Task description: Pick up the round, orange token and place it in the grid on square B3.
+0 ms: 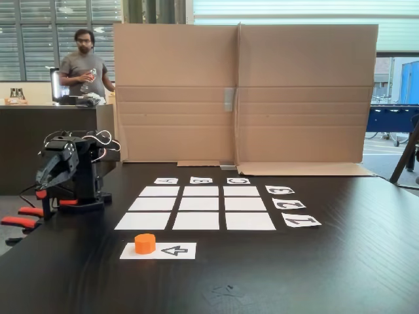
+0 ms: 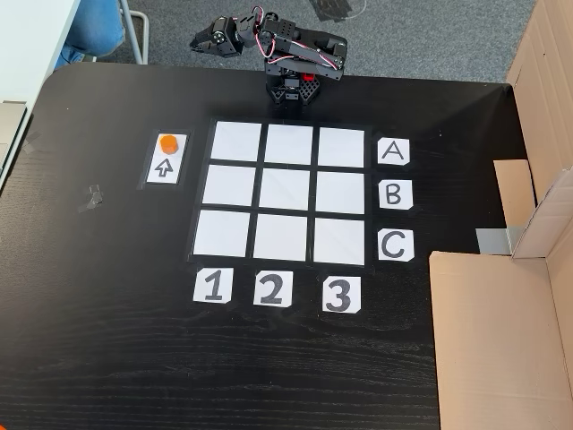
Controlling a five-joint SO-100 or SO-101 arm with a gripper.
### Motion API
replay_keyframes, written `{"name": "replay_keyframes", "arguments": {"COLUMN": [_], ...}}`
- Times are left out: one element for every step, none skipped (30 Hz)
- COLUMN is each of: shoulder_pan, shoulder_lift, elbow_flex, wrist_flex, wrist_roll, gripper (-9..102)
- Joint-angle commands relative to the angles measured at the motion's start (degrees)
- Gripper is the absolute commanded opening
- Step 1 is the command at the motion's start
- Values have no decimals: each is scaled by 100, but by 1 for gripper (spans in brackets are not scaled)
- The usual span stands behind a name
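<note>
The orange token (image 1: 145,243) (image 2: 168,142) stands on a white card with a black arrow (image 1: 175,250) (image 2: 165,167), just outside the grid (image 1: 196,220) (image 2: 221,232) on its column-1 side. Square B3 (image 1: 201,191) (image 2: 340,192) is a blank white rectangle in the B line, on the side of the 3 card. My arm is folded at the table edge beyond the A line. Its gripper (image 1: 40,182) (image 2: 199,40) hangs off the table edge, far from the token, and looks shut with nothing in it.
A tall cardboard wall (image 1: 242,91) (image 2: 501,340) stands along the table side past the letter cards. Orange clamp handles (image 1: 19,222) stick out by the arm's base. A person (image 1: 82,62) stands behind a counter in the background.
</note>
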Motion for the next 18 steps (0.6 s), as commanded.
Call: {"name": "replay_keyframes", "arguments": {"shoulder_pan": [290,290,290,290,290,290,290,290,290,290,281,281,281,281,290,290,272,255], "shoulder_lift": [62,62,62,62,53,53,53,53,53,53,53,53,53,53,53,53,44,35], "elbow_flex": [9,9,9,9,9,9,9,9,9,9,9,9,9,9,9,9,9,0], "wrist_flex": [53,53,53,53,53,53,53,53,53,53,53,53,53,53,53,53,53,44], "wrist_roll": [79,79,79,79,79,79,79,79,79,79,79,79,79,88,97,88,79,62], "gripper": [-1,-1,-1,-1,-1,-1,-1,-1,-1,-1,-1,-1,-1,-1,-1,-1,-1,-1]}}
